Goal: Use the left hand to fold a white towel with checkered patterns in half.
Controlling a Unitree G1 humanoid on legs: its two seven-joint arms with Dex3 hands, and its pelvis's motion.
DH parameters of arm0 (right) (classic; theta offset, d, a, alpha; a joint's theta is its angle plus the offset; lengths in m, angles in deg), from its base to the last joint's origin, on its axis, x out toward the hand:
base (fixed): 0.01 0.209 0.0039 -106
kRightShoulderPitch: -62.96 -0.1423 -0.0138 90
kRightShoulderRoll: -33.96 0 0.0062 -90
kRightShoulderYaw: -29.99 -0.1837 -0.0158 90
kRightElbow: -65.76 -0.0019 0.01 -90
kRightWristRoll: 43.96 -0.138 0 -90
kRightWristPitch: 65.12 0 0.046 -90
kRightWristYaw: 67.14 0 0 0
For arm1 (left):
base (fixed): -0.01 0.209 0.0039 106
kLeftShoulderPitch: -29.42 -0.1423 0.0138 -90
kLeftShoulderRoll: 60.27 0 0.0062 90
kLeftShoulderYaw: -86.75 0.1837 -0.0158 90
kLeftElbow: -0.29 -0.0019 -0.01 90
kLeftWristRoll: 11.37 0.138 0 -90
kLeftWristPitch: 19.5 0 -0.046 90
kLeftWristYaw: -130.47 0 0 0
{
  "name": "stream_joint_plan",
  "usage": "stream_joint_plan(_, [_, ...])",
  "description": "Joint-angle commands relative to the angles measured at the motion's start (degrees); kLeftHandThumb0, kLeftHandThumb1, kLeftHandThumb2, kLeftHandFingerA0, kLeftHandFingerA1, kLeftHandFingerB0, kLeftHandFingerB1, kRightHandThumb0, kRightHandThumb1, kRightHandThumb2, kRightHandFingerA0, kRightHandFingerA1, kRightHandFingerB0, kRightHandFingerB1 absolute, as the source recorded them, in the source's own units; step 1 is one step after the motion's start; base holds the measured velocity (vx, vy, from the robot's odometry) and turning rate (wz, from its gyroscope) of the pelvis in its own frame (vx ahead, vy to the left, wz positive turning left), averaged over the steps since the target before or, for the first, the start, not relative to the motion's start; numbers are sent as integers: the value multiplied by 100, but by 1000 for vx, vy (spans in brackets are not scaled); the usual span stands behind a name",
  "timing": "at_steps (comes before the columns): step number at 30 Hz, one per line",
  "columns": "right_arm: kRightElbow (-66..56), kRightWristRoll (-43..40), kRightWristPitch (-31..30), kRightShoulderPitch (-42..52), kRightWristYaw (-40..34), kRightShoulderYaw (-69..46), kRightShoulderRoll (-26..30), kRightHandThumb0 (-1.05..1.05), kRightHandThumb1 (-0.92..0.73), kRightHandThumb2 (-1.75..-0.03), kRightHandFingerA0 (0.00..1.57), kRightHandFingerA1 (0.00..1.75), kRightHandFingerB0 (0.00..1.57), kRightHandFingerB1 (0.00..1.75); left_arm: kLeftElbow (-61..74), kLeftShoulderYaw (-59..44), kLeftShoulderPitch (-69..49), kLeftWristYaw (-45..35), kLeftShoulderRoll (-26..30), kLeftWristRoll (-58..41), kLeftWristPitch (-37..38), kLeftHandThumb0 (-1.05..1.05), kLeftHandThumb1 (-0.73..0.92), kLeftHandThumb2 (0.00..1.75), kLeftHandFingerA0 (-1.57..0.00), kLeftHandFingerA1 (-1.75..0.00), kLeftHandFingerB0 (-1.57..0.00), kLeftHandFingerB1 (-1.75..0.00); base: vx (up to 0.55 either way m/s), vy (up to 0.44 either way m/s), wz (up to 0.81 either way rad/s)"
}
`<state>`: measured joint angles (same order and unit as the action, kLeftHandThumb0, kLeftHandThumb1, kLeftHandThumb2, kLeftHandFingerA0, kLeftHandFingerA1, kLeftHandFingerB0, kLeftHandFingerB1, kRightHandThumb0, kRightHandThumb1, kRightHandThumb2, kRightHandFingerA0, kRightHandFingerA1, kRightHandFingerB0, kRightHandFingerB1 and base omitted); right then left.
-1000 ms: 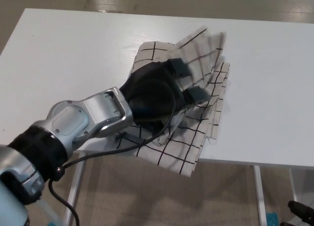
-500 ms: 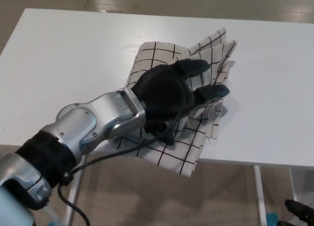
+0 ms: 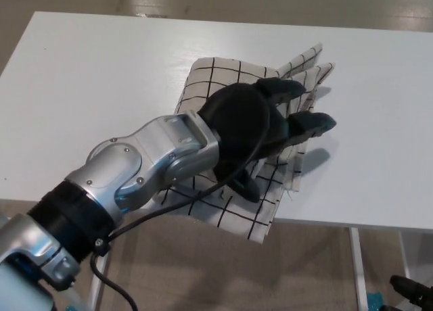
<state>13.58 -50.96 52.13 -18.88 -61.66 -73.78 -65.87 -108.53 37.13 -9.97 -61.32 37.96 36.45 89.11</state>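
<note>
The white towel with black checks (image 3: 211,78) lies bunched on the white table (image 3: 95,74), near its front edge, with a lower corner (image 3: 252,223) hanging over that edge. My left hand (image 3: 250,125) hovers above the towel, reaching toward the right. Its fingers (image 3: 312,122) are spread open over the cloth, and a raised fold stands up just beyond them. The hand and forearm hide most of the towel's middle. The tip of my right hand shows at the bottom right.
The table's front edge (image 3: 352,224) runs just below the towel, with floor beneath it. A table leg (image 3: 357,264) and the dark tip of my right hand show at the bottom right. Bare tabletop lies to the left and right of the towel.
My left hand has moved rightward and slightly away from me across the towel, pushing the raised fold along with it. The fold now stands farther right.
</note>
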Motion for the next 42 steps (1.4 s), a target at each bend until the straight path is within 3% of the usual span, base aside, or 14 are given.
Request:
stream_joint_plan(1, [248,172,249,113,-55,51,64,-52,-55,-57,56,66,66,55,1478,-757,-17,-2267,-243,-2105,-950,-83,45,90,0,-2,-1,-16,0,0,0])
stream_joint_plan(12, [413,103,272,165,22,26,61,-51,-55,-56,53,62,68,55,2938,-2139,465,-2867,-338,-4172,-2096,-83,46,89,0,-1,0,-17,0,0,0])
stream_joint_plan(13, [401,43,216,190,52,3,38,-51,-55,-56,53,61,68,55,3032,-2482,596,-2912,-321,-4601,-2339,-89,58,60,0,-1,0,-26,0,0,0])
stream_joint_plan(15, [393,1,211,220,96,-7,25,-51,-56,-56,52,60,67,55,2981,-2823,683,-2932,-271,-4954,-2432,-88,60,59,0,-4,0,-25,0,0,0])
stream_joint_plan(16, [393,8,238,260,120,0,36,-52,-56,-57,52,60,67,54,2893,-3065,686,-2900,-217,-5192,-2408,-81,47,91,0,-6,0,-18,0,0,0])
stream_joint_plan(21, [432,77,319,338,123,31,73,-50,-56,-56,52,59,68,54,2934,-3511,293,-2821,3,-5404,-2315,-81,48,91,0,-7,0,-19,0,0,0])
stream_joint_plan(25, [286,24,284,622,198,14,66,-49,-55,-57,50,58,68,55,3368,-4007,-793,-2990,694,-5397,-2014,-85,53,96,0,-9,0,-19,0,0,0])
stream_joint_plan(30, [75,-26,32,735,179,-13,78,-49,-55,-56,51,58,66,53,3640,-4515,-1723,-3194,995,-5746,-1933,-84,53,96,0,-9,0,-21,0,0,0])
stream_joint_plan(31, [-176,-176,-184,790,221,-71,59,-49,-55,-56,52,60,65,53,3864,-4952,-2546,-3349,1148,-6039,-1769,-83,53,95,0,-10,-1,-23,0,0,0])
stream_joint_plan(37, [-604,-225,-634,740,89,-159,164,-49,-57,-56,51,56,64,52,4270,-5743,-4165,-3564,1188,-6570,-1214,-84,54,96,-2,-11,-3,-26,0,0,0])
stream_joint_plan(42, [-628,-285,-433,594,164,-275,290,-48,-58,-57,46,52,63,53,4580,-6442,-5595,-3827,996,-7087,-1019,-83,53,94,-4,-20,-4,-33,0,0,0])
